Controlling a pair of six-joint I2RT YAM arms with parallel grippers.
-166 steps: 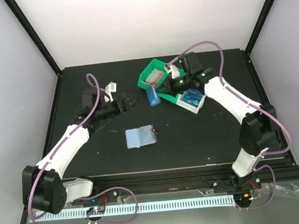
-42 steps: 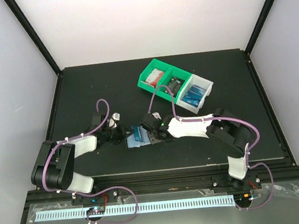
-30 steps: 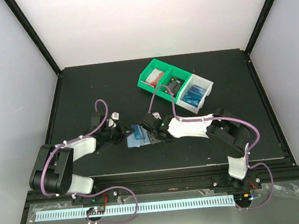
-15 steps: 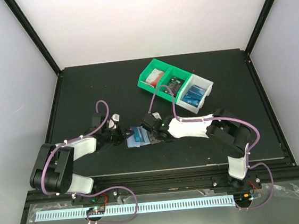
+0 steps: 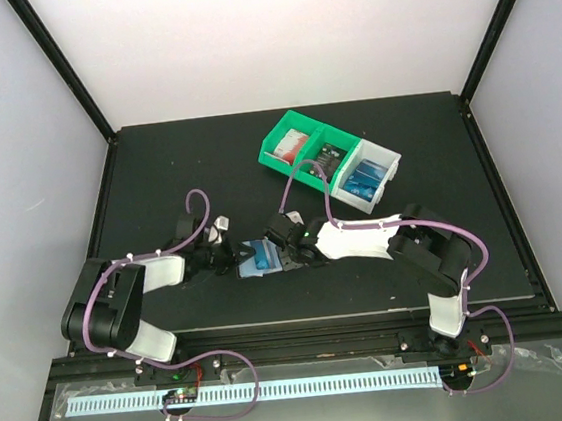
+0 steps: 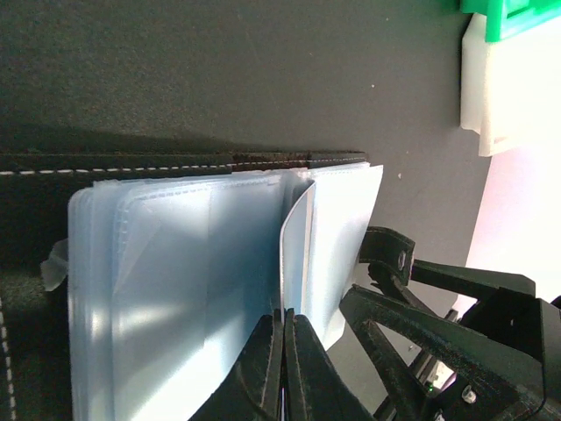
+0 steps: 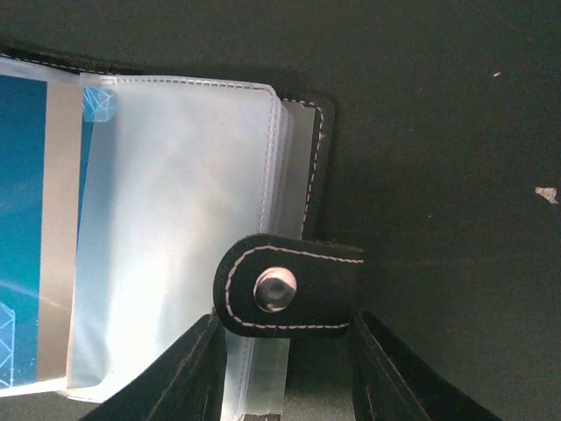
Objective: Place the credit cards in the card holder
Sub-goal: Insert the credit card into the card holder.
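Ana: Right claw has left the bins, where it was a few seconds back, and come down to the holder; left claw has drawn in beside it too

Ben: And the holder itself?

Ana: Barely shifted. It lies open on the table, near the front edge, with the bins well off at 1 o'clock. Seen from above, the left claw sits at its 9 o'clock side and the right claw at its 3 o'clock side

Ben: How do the claws stand?

Ana: Left one is pressed together on a clear sleeve, which stands up edge-on from the stack and runs toward 12 o'clock from the fingertips. Right one stands apart, one finger either side of the snap tab, with the tab just at 12 o'clock of the gap. Whether those fingers touch it I can't tell

Ben: Any card in yet?

Ana: One blue card lies in the holder at 9 o'clock of the right claw, clear of both fingers, its 3 o'clock edge under a clear leaf. Other cards lie in the bins
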